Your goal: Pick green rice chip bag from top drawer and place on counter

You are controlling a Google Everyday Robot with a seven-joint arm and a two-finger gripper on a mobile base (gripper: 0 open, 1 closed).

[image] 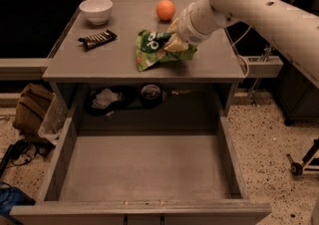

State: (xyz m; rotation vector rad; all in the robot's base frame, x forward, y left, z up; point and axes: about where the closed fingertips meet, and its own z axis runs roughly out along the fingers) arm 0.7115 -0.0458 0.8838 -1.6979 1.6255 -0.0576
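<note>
The green rice chip bag (pixel 152 50) is bright green with a dark round logo and hangs over the right middle of the counter (pixel 99 62), its lower end at or just above the surface. My gripper (pixel 174 44) is shut on the bag's right end, at the tip of the white arm that comes in from the upper right. The top drawer (pixel 142 169) is pulled wide open below the counter and its flat grey bottom is bare.
On the counter stand a white bowl (pixel 96 10) at the back left, a dark candy bar wrapper (pixel 97 39) in front of it and an orange (pixel 165 10) at the back middle. Bags and cables lie on the floor at left (pixel 30 114).
</note>
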